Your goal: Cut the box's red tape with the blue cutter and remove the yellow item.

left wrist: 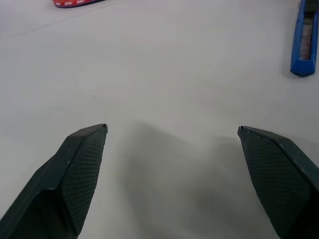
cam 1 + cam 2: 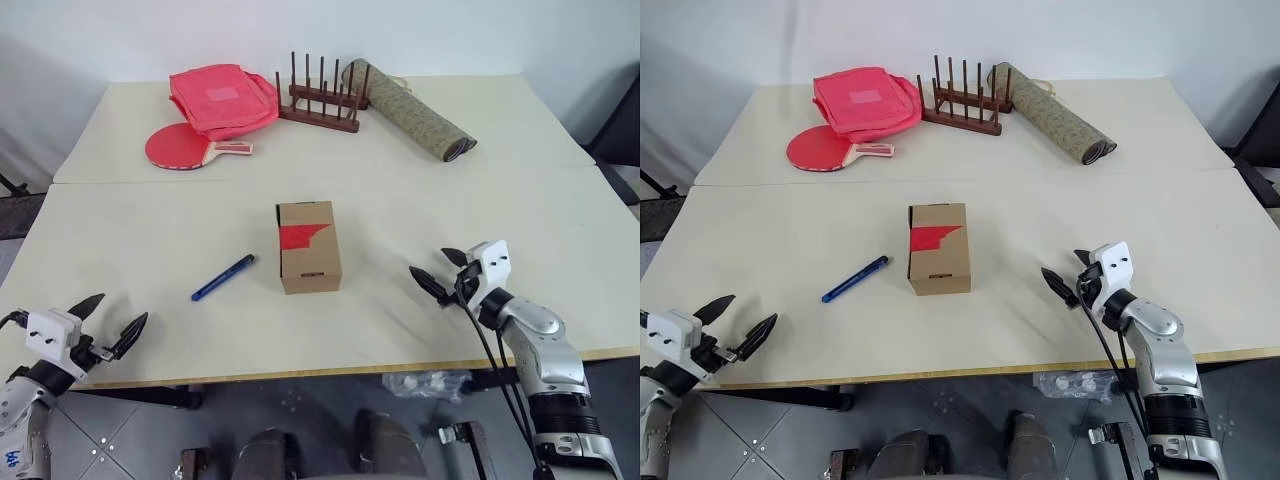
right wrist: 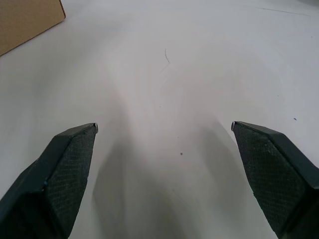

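Observation:
The small brown box (image 2: pixel 309 246) stands closed in the middle of the cream table, with the red tape (image 2: pixel 300 236) across its top and down its side. The blue cutter (image 2: pixel 222 278) lies flat just left of the box, and its end shows in the left wrist view (image 1: pixel 304 41). My left gripper (image 2: pixel 108 322) hovers open and empty at the table's front left corner, well short of the cutter. My right gripper (image 2: pixel 438 270) is open and empty over the table right of the box, whose corner (image 3: pixel 27 20) shows in the right wrist view. The yellow item is hidden.
At the back of the table lie a red bag (image 2: pixel 222 98), a red paddle (image 2: pixel 185 149), a wooden peg rack (image 2: pixel 320 100) and a rolled patterned mat (image 2: pixel 418 122). A seam crosses the table (image 2: pixel 520 215) behind the box. A black chair (image 2: pixel 622 135) stands at the far right.

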`<state>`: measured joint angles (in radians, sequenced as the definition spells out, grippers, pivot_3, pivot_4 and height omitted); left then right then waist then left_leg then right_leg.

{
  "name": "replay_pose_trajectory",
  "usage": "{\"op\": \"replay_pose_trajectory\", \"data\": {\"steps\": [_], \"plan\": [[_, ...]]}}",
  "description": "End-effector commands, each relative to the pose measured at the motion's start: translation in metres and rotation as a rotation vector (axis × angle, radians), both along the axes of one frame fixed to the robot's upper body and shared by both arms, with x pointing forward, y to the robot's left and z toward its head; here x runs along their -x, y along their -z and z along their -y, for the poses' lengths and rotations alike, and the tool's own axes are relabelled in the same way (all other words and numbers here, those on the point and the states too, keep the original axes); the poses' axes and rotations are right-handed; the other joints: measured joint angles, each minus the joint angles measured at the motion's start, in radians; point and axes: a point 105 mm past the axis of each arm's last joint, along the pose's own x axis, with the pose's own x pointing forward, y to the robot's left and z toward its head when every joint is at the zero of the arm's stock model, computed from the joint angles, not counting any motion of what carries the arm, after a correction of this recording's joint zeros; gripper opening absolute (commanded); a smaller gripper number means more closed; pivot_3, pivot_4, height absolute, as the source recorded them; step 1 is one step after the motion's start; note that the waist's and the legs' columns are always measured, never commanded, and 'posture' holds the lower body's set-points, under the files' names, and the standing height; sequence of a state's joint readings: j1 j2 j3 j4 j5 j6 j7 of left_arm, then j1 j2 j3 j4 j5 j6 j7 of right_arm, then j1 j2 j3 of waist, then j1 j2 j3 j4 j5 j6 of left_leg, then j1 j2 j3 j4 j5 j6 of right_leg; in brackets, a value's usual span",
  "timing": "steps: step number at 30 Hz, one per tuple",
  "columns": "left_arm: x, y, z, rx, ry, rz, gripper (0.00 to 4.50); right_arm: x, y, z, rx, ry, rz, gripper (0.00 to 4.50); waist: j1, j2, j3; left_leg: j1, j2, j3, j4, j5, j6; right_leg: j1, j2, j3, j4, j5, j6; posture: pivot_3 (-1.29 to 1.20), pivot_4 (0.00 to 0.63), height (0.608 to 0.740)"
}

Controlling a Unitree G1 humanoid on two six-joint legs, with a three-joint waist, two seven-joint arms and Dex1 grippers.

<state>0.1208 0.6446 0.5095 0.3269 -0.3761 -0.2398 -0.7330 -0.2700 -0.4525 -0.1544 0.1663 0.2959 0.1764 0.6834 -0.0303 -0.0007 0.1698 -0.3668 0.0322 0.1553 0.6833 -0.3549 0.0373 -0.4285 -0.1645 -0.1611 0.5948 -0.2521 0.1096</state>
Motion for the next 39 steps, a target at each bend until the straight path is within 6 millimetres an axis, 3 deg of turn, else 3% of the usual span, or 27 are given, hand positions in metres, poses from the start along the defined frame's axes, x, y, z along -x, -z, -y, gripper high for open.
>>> {"op": "replay_pose_trajectory", "data": {"steps": [1, 5, 9, 11, 16, 23, 24, 30, 35, 39], "plan": [[-0.004, -0.01, -0.003, -0.026, -0.007, 0.007, 4.44, 0.0, -0.015, 0.0, 0.002, 0.001, 0.053, 4.5, 0.0, 0.0, 0.0, 0.0, 0.0, 0.0, 0.0, 0.0, 0.0, 0.0, 0.0, 0.0, 0.0, 0.0, 0.0, 0.0, 0.15, 0.74], [-0.019, -0.014, 0.003, -0.03, -0.017, -0.043, 4.44, -0.002, -0.028, 0.001, -0.018, 0.037, 0.071, 4.5, 0.003, 0.0, 0.0, 0.0, 0.0, 0.0, 0.0, 0.0, 0.0, 0.0, 0.0, 0.0, 0.0, 0.0, 0.0, 0.0, 0.15, 0.74], [-0.03, -0.027, 0.023, -0.037, 0.112, -0.039, 4.44, 0.0, -0.039, -0.011, -0.007, 0.022, 0.035, 4.5, 0.002, 0.0, 0.0, 0.0, 0.0, 0.0, 0.0, 0.001, 0.0, 0.0, 0.0, 0.001, 0.0, 0.0, 0.0, 0.0, 0.15, 0.74], [-0.045, -0.036, 0.025, -0.022, 0.13, -0.023, 4.05, 0.004, -0.037, -0.021, 0.042, -0.021, 0.015, 4.12, 0.003, 0.0, 0.0, 0.0, 0.0, 0.0, 0.0, 0.001, 0.0, 0.0, 0.0, 0.0, 0.001, 0.0, 0.0, 0.0, 0.15, 0.74], [-0.083, -0.062, 0.048, -0.045, 0.255, 0.035, 2.63, 0.01, -0.045, -0.047, 0.044, -0.117, -0.001, 2.54, 0.004, -0.001, 0.0, -0.001, -0.001, -0.001, 0.0, 0.002, -0.001, 0.0, 0.001, 0.0, 0.001, 0.0, 0.0, 0.0, 0.15, 0.74], [-0.124, -0.079, 0.091, -0.055, 0.44, 0.06, 0.44, 0.02, -0.051, -0.074, 0.041, -0.218, -0.044, 0.12, 0.0, -0.001, 0.0, -0.002, -0.004, 0.0, 0.001, 0.002, -0.001, -0.001, 0.004, -0.002, 0.0, 0.0, 0.001, 0.0, 0.15, 0.74], [-0.131, -0.08, 0.102, -0.057, 0.482, 0.062, 0.05, 0.018, -0.053, -0.077, 0.048, -0.212, -0.032, 0.0, 0.0, -0.001, 0.0, -0.002, -0.004, 0.001, 0.001, 0.002, -0.002, -0.001, 0.005, -0.002, 0.0, 0.0, 0.001, 0.0, 0.15, 0.74], [-0.161, -0.085, 0.164, -0.049, 0.654, 0.054, 0.05, 0.012, -0.057, -0.092, 0.06, -0.215, -0.019, 0.0, 0.004, -0.003, 0.0, -0.004, -0.003, 0.006, 0.002, 0.002, -0.004, 0.0, 0.009, -0.001, -0.002, 0.001, 0.001, 0.0, 0.15, 0.74], [-0.169, -0.082, 0.211, -0.073, 0.788, -0.002, 0.05, 0.024, -0.058, -0.133, 0.086, -0.373, -0.074, 0.0, -0.005, -0.003, 0.0, -0.004, -0.002, 0.008, 0.001, 0.002, -0.004, -0.001, 0.011, 0.0, -0.003, 0.001, 0.001, 0.0, 0.15, 0.74], [-0.171, -0.083, 0.237, -0.093, 0.848, -0.005, 0.05, 0.036, -0.063, -0.156, 0.095, -0.46, -0.102, 0.0, -0.004, -0.003, 0.0, -0.004, -0.001, 0.007, 0.002, 0.003, -0.005, -0.001, 0.012, 0.0, -0.003, 0.001, 0.001, 0.0, 0.15, 0.74]]}}
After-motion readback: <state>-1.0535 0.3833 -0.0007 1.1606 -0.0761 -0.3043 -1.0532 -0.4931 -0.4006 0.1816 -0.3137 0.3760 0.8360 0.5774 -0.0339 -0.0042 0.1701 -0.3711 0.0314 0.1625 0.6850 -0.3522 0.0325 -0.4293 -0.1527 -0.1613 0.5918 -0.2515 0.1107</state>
